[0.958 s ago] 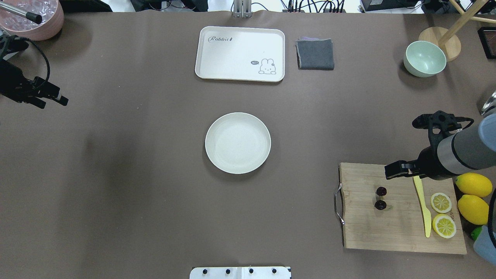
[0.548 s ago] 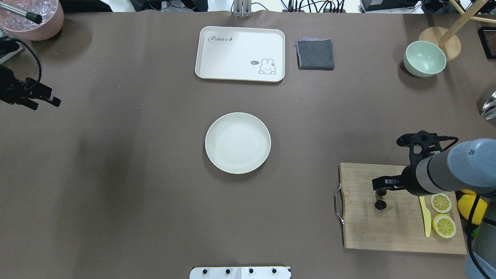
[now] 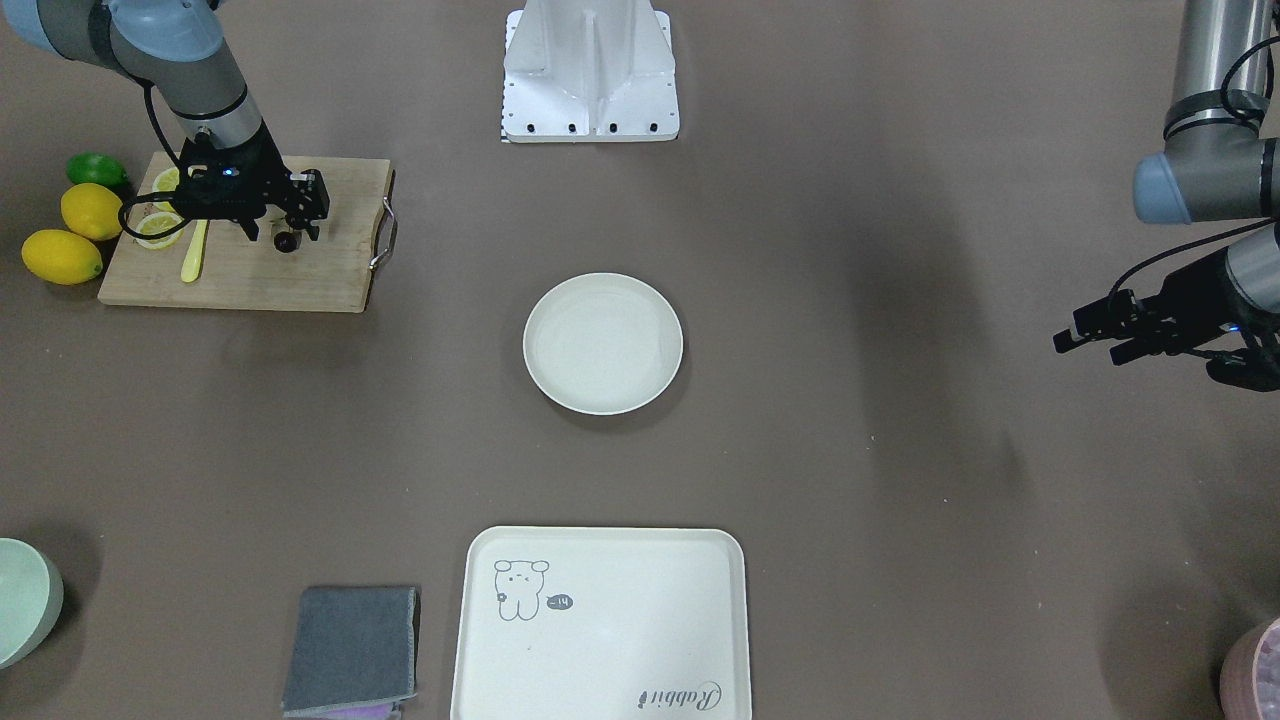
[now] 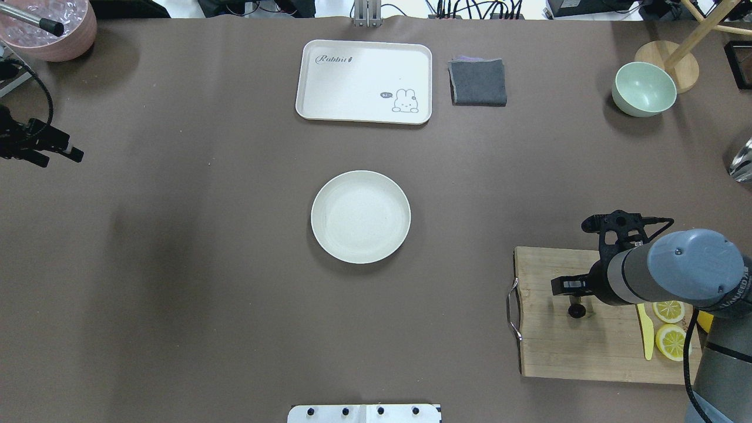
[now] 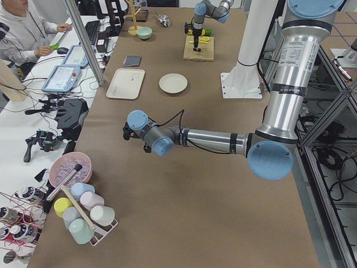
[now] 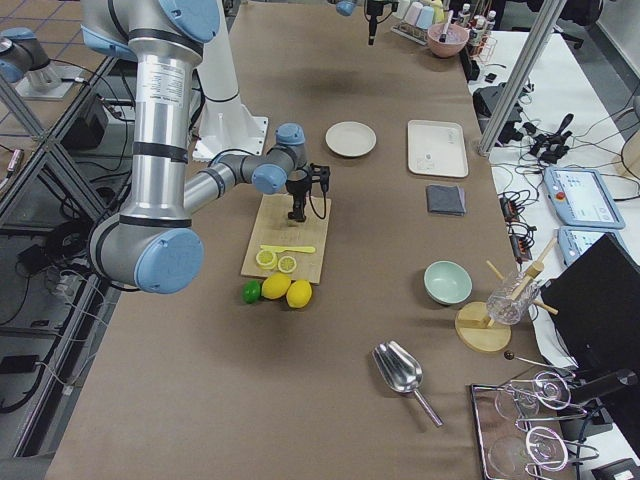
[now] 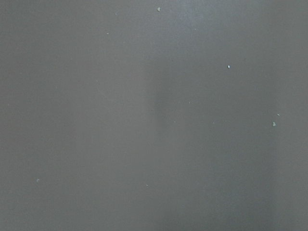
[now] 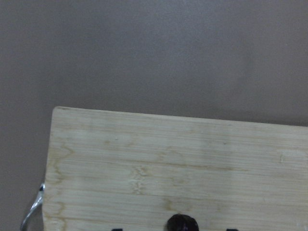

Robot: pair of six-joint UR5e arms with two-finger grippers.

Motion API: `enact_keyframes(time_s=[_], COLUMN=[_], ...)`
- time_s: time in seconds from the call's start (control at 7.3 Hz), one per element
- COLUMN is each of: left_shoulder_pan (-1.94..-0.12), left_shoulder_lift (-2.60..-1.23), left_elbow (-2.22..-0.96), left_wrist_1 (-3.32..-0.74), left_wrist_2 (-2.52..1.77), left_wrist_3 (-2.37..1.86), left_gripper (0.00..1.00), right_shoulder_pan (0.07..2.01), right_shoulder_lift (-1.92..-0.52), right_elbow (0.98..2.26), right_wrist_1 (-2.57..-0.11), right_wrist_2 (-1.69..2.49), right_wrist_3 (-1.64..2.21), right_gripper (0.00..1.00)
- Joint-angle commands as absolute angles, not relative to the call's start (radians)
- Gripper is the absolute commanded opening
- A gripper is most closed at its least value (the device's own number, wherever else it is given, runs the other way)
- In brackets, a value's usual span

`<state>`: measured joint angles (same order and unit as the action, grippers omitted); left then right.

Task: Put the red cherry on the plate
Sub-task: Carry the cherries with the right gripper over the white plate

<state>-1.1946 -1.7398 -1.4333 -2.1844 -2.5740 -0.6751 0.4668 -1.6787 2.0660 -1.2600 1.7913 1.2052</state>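
The red cherry lies on the wooden cutting board at the table's right; only one dark round fruit shows in the overhead view, the other being under the gripper. My right gripper hangs open just over the red cherry. In the right wrist view the cherry sits at the bottom edge between the two fingertips. The off-white plate stands bare at the table's middle. My left gripper is open over bare table at the far left.
On the board lie two lemon halves and a yellow knife; whole lemons and a lime sit beside it. A cream tray, grey cloth, green bowl and pink bowl line the far edge.
My right arm has swung in over the board and come down over the cherries, covering one. My left gripper has drawn back toward the table's left edge.
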Motion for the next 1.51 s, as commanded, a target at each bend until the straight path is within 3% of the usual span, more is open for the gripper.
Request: enact_keyframes(time_s=[0.0, 0.14, 0.41, 0.55, 0.96, 1.37], left_shoulder_pan=[-1.195, -1.195, -1.195, -1.195, -1.195, -1.195], left_shoulder_lift=[-1.732, -1.730, -1.730, -1.730, -1.730, -1.730], left_elbow=[-1.437, -1.445, -1.451, -1.459, -1.468, -1.477], left_wrist_1=[-2.184, -2.183, -2.181, -2.180, -2.180, -2.180], left_wrist_2=[-2.572, -2.569, -2.568, -2.568, -2.565, -2.565], left_wrist_3=[-0.676, -0.676, -0.678, -0.681, -0.689, -0.689], left_gripper=[0.97, 0.97, 0.97, 0.97, 0.97, 0.97], right_shoulder_pan=[0.465, 0.465, 0.465, 0.465, 0.471, 0.641], right_shoulder_lift=[-1.678, -1.678, -1.678, -1.681, -1.700, -1.652], right_elbow=[2.051, 2.051, 2.054, 2.054, 2.042, 2.116], right_wrist_1=[-1.258, -1.258, -1.258, -1.253, -1.160, -1.272], right_wrist_2=[1.787, 1.787, 1.787, 1.776, 1.792, 2.024], right_wrist_3=[1.204, 1.204, 1.206, 1.206, 1.200, 1.181], right_gripper=[0.62, 0.54, 0.14, 0.00, 0.00, 0.00])
